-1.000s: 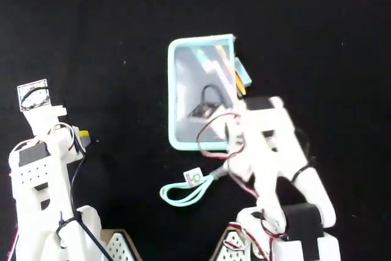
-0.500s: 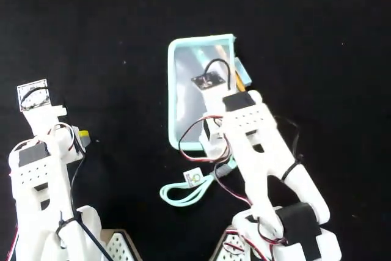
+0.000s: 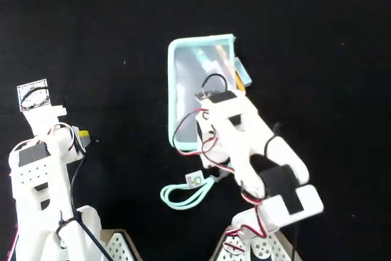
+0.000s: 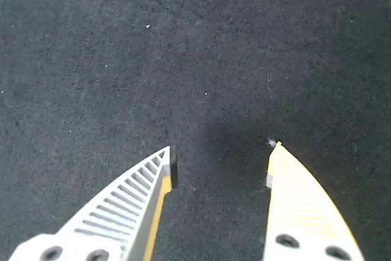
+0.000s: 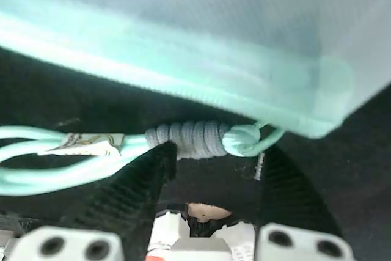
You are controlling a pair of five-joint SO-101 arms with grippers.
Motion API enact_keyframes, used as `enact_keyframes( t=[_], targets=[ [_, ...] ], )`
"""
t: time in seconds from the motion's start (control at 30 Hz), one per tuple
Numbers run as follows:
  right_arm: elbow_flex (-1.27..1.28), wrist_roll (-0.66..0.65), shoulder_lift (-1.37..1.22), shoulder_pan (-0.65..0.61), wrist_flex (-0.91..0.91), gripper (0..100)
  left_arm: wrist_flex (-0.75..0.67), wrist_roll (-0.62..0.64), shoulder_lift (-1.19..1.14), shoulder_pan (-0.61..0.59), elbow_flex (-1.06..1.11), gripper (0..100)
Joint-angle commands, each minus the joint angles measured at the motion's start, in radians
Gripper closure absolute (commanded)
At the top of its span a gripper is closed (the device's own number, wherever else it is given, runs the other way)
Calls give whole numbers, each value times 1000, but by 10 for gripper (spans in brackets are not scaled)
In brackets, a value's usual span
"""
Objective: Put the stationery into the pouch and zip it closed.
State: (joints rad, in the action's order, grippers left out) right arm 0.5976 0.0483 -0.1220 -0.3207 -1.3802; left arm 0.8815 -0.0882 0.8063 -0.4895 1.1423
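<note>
The mint pouch (image 3: 201, 84) with a clear window lies flat at the table's middle. Stationery (image 3: 241, 76) pokes out at its right edge. Its mint cord loop (image 3: 183, 192) with a small tag (image 3: 194, 180) trails from the near corner. My right arm (image 3: 244, 145) hangs over the pouch's near right part. In the right wrist view my right gripper (image 5: 211, 163) is open, its dark fingers (image 5: 137, 181) either side of the grey cord wrap (image 5: 189, 136), just below the pouch hem (image 5: 183, 71). My left gripper (image 4: 220, 154) is open over bare cloth at the far left.
Black cloth (image 3: 317, 59) covers the whole table. The left arm (image 3: 40, 163) stands at the near left with a white marker plate (image 3: 33, 96) on it. Both arm bases sit at the near edge.
The right arm has swung from the pouch's right side to over its near end, bringing its gripper to the cord. The pouch and the left arm have stayed put.
</note>
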Motion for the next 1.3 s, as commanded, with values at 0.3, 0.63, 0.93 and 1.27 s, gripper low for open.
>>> enact_keyframes(
  t=[0.3,0.63,0.93,1.27],
  targets=[
    [-18,-138,-64,-5,94,970,-20,5,23,-12,-12,739],
    [131,-275,355,-72,199,987,-20,5,23,-12,-8,739],
    [472,-499,714,31,316,983,-20,8,23,-12,-12,739],
    [453,-502,731,203,279,861,-20,8,23,-12,-13,739]
  ],
)
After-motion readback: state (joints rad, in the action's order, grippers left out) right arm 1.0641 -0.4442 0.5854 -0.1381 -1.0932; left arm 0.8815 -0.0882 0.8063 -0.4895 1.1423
